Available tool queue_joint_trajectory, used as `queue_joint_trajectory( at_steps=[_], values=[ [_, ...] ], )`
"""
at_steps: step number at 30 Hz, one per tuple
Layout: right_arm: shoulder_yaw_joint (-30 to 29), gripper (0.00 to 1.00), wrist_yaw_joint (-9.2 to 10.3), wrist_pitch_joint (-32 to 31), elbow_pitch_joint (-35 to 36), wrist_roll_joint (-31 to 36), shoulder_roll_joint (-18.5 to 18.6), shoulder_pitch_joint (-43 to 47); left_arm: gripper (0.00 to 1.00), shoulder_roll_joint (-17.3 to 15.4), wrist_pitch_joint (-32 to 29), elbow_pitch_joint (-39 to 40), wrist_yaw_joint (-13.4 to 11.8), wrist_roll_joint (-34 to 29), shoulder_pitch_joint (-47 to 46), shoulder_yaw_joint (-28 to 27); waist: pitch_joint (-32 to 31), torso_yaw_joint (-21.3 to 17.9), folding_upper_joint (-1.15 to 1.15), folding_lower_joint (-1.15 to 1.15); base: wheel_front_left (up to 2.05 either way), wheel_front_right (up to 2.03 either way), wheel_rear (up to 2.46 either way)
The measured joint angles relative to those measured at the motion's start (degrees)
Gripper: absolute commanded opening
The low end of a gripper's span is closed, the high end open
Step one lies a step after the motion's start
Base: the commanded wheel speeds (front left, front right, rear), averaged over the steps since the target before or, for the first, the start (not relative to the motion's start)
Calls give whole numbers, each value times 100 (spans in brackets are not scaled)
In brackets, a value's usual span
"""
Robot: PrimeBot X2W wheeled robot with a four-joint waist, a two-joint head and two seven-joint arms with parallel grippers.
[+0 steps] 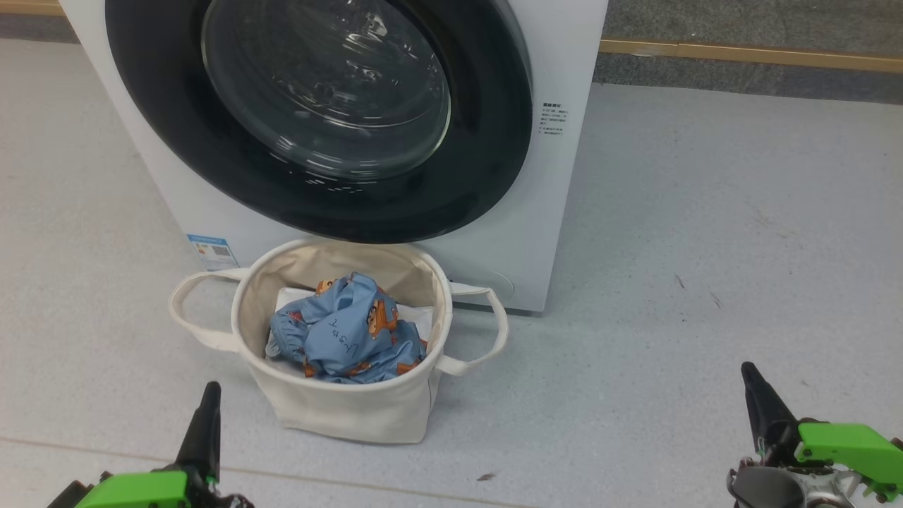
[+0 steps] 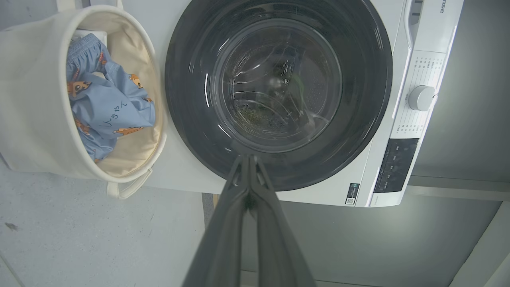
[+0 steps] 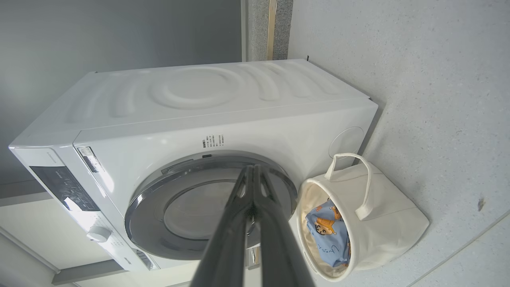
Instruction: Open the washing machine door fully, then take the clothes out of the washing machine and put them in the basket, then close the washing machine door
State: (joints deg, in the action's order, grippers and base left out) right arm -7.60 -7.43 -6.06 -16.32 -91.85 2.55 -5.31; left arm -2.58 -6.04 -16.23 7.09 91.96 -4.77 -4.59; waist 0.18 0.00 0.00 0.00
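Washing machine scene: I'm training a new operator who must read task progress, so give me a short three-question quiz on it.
1. True or false: the washing machine door is shut.
2. Where are the clothes? A) draped on the door B) in the basket C) held in a gripper
3. Fill in: the left gripper and the right gripper are both ____ (open/shut).
Key: 1 true; 2 B; 3 shut.

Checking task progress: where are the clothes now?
In the head view the clothes lie bunched inside the basket, left of centre on the floor, in front of the washing machine, below its door.
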Motion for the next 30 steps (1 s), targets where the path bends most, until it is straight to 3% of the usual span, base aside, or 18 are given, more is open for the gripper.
queue_joint_trajectory(
  at_steps=[30],
  values=[
    [0, 0, 0, 0, 0, 0, 0, 0, 0, 0, 0, 1, 0, -1, 0, 0, 0, 0, 0, 0, 0, 0, 0]
  ],
)
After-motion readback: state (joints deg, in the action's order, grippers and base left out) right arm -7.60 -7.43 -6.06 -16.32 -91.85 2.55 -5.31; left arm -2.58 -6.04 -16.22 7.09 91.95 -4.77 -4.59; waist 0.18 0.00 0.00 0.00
